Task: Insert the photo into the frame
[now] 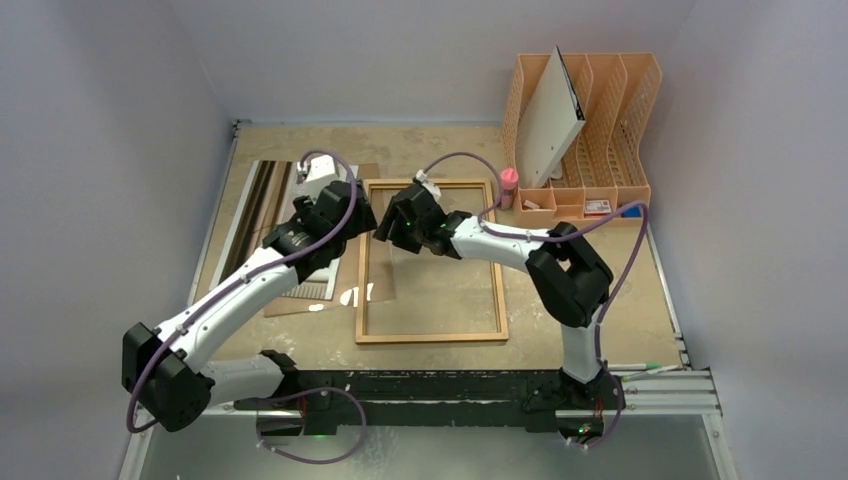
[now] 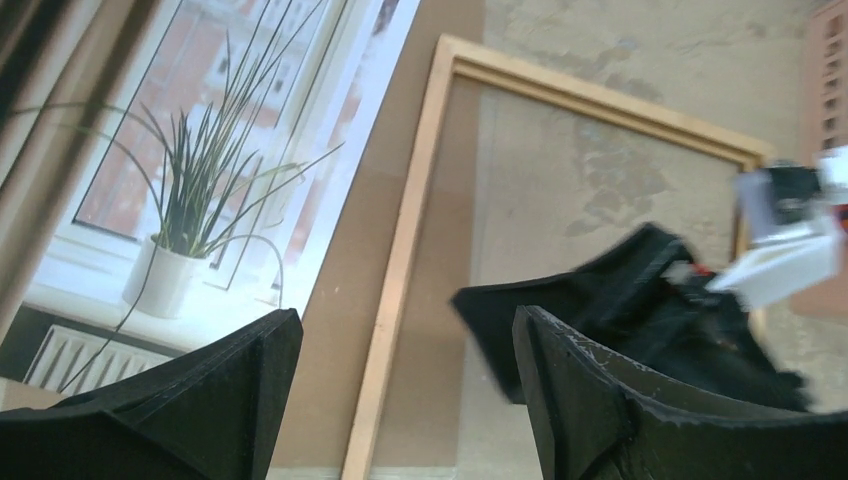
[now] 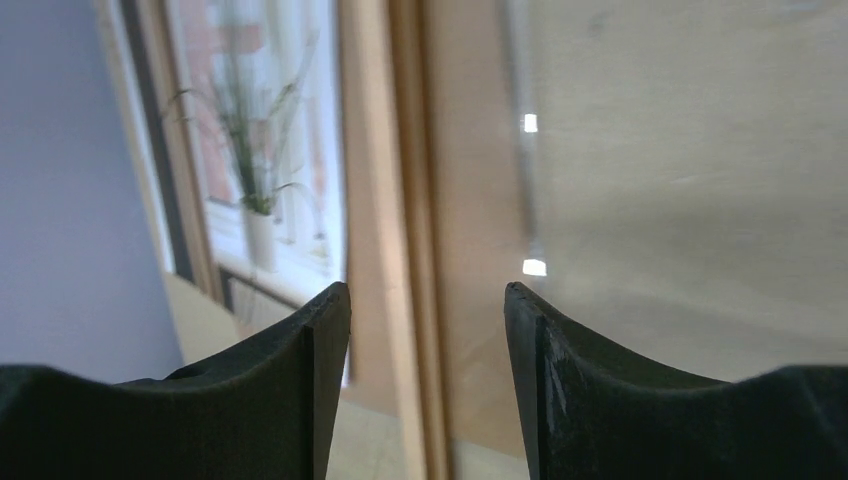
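Now the left hand [image 2: 407,325] gapes wide, empty: photo [image 2: 190,180] just off its left side, frame [image 2: 405,250] rail under the gap; right hand [image 3: 428,295] parted, empty, over that rail

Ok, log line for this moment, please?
photo: flat, left of frame, not inserted | frame: flat on table, empty | left gripper: open, empty | right gripper: open, empty

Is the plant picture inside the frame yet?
Out, not in yet. The photo lies beside the frame on a brown board, and only the table and a strip of that board show through the frame's pane.
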